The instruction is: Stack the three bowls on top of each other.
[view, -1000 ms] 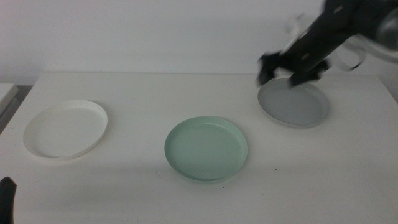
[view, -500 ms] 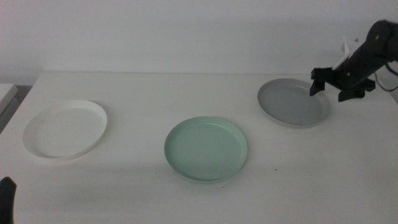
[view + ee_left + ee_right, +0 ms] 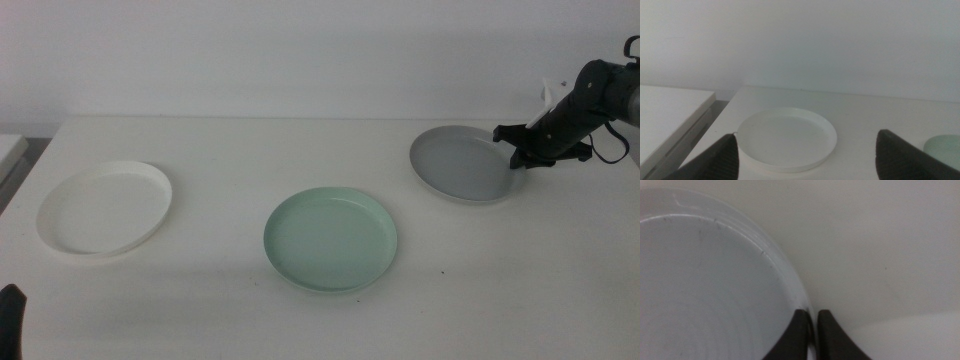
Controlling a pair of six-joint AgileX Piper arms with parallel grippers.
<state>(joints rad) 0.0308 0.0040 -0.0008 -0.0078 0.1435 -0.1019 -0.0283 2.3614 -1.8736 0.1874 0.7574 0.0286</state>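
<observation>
Item: your right gripper clamped on grey bowl rim; your left gripper waits, jaws apart.

Dim, flat, greyish light throughout; no glare. Middle view: soft shadows under the green bowl at its lower edge; frame sharp, low contrast. Left wrist view: hazy, left gripper jaws dark, soft-edged. Right wrist view: close, slightly soft; faint shadow band lower right.
</observation>
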